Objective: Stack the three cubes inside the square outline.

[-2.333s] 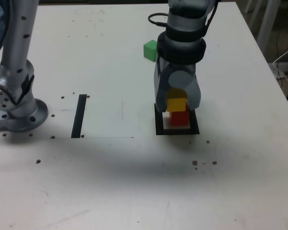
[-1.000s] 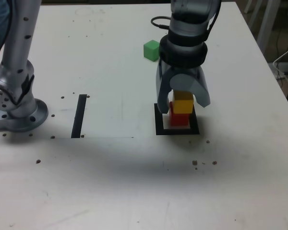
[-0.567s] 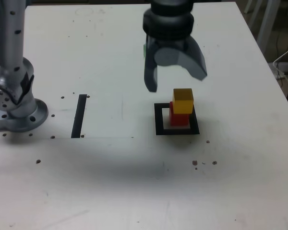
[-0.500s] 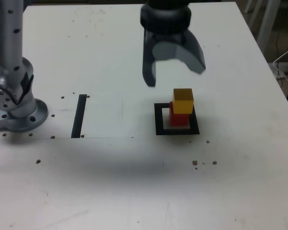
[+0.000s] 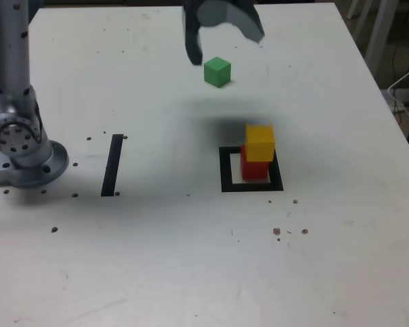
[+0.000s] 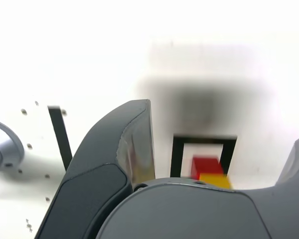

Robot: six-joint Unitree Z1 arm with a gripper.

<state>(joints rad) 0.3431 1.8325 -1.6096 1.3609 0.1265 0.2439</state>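
Open tabletop (image 5: pixel 313 102) around green cube (image 5: pixel 217 71)

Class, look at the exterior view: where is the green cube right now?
The green cube sits alone on the table near the far edge, beyond the square outline with its red-and-yellow stack, just below the open claw.

Right of centre in the exterior view: the square outline (image 5: pixel 225 170), flat on the table (image 5: pixel 191 272). Inside it, toward its right side: the lower cube (image 5: pixel 253 169). On top of that one, shifted a little to the right: the upper cube (image 5: pixel 260 142). Well apart from the stack, in the upper middle of the frame, outside the outline: the third cube (image 5: pixel 217 71), alone on the table. Just above it, at the top edge of the frame: the gripper (image 5: pixel 226 48), apart from it. Left of centre: the straight tape strip (image 5: pixel 112 165). Farther left, at the frame edge, near the strip: the arm base (image 5: pixel 24 160).
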